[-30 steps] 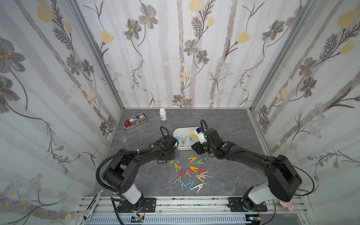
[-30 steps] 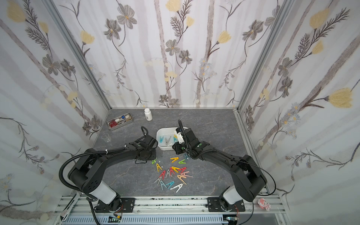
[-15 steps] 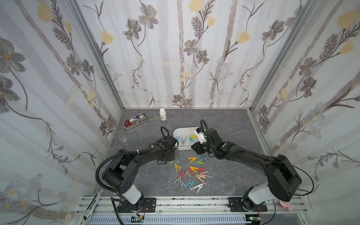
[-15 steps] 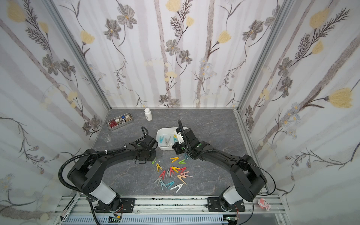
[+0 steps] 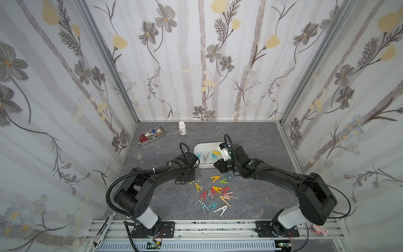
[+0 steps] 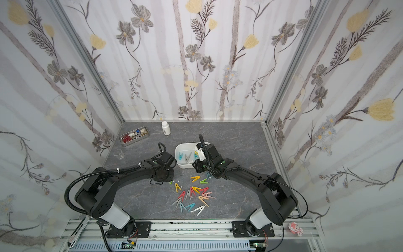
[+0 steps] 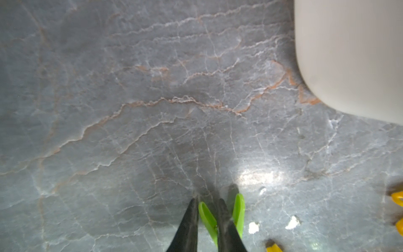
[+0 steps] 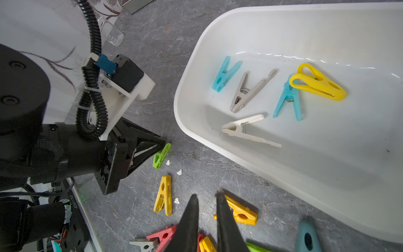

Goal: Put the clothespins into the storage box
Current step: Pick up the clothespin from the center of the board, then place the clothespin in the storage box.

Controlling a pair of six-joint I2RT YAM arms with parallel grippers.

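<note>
Our left pincer [image 7: 207,199] grips the green clothespin [image 7: 238,209] by one leg, storage box [image 5: 206,165] just upper-right in a top view; right pincer [image 8: 206,194] ajar, empty.

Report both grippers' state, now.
Left gripper: fingers closed on one leg of the green clothespin.
Right gripper: fingers narrowly open, holding nothing.

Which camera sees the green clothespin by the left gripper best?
The right wrist view: the whole green clothespin shows. The left wrist view shows only its two legs, one between the left gripper's fingers. In both top views that gripper hides nearly all of it.
</note>
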